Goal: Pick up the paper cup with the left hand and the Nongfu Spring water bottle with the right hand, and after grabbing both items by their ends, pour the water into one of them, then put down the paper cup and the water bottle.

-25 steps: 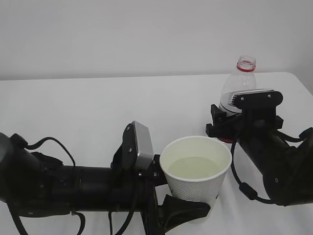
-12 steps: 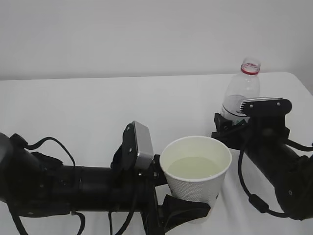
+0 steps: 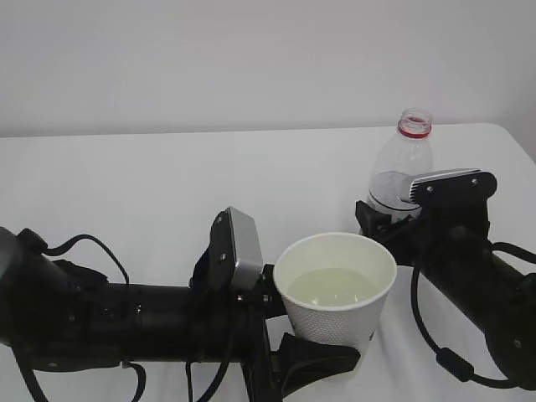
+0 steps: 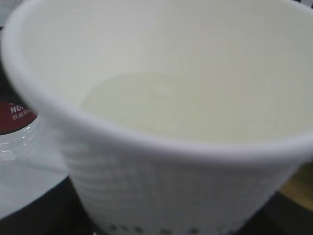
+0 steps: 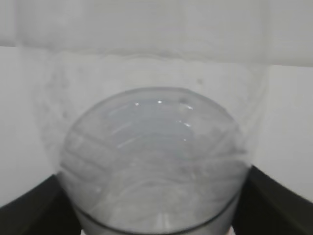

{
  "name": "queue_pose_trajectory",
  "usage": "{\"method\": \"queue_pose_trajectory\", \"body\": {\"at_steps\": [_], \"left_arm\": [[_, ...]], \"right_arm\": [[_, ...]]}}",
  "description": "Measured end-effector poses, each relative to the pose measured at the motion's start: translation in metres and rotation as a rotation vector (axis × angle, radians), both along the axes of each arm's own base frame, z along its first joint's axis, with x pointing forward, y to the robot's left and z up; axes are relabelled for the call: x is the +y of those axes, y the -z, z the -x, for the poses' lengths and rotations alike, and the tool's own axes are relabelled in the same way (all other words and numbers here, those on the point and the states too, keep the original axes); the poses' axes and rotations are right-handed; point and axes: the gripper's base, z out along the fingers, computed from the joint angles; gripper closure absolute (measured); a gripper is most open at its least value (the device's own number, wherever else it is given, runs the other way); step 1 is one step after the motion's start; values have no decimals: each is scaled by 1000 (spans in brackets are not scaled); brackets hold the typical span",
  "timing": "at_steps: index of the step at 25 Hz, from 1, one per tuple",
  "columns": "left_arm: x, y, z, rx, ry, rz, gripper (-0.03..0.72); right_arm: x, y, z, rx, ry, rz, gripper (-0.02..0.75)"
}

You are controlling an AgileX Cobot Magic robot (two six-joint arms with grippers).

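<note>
- The left hand (image 3: 314, 356), a black robot arm reaching in from the lower left, has its fingers clasped around the small white tapered paper cup (image 3: 336, 291), upright at lower centre, with clear water (image 3: 332, 286) inside.
- Upper right, the clear ribbed plastic Nongfu Spring water bottle (image 3: 400, 170) stands upright on the white tabletop (image 3: 151, 184), long axis vertical.
- The right hand (image 3: 387, 224) brackets the bottle's lower body; whether its fingers grip or have released, I cannot tell.

Matt dimpled paper cup (image 3: 335, 289); clear glossy plastic bottle (image 3: 400, 170).
</note>
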Motion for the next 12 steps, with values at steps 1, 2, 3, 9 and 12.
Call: {"method": "queue_pose_trajectory", "body": {"at_steps": [1,2,3,9,12], "left_arm": [[0,0,0,0,0,0,185],[0,0,0,0,0,0,185],[0,0,0,0,0,0,185],[0,0,0,0,0,0,185],[0,0,0,0,0,0,185]], "right_arm": [[0,-1,0,-2,-1,-1,111],[0,-1,0,-2,-2,-2,87],[0,0,1,0,-2,0,77],[-1,0,2,4,-2,1,59],[0,0,3,3,-15,3,59]]}}
